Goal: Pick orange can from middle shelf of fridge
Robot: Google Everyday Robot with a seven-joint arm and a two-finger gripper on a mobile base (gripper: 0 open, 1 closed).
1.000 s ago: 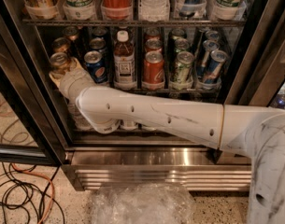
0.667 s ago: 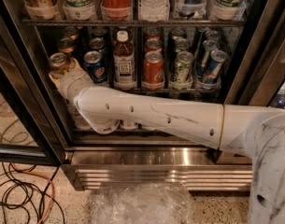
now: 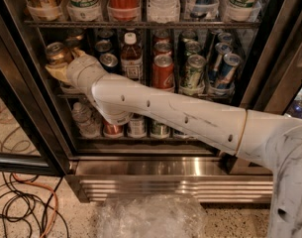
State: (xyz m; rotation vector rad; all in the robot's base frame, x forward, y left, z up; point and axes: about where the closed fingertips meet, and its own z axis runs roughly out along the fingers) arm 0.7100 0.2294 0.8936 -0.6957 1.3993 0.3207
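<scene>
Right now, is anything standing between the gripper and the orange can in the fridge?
Nothing visible. The gripper is right against the orange can above the left end of the middle shelf; the neighbouring cans stand to its right.

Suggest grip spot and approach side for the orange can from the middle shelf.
Grip the orange can across its cylindrical mid-body, coming from the open front: it is held upright above the middle shelf's left end, cans behind it. The gripper is closed around its lower part.

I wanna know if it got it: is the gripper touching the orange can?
Touching. The camera view shows the gripper closed around the orange can's lower half, at the left inside the fridge, with no gap.
</scene>
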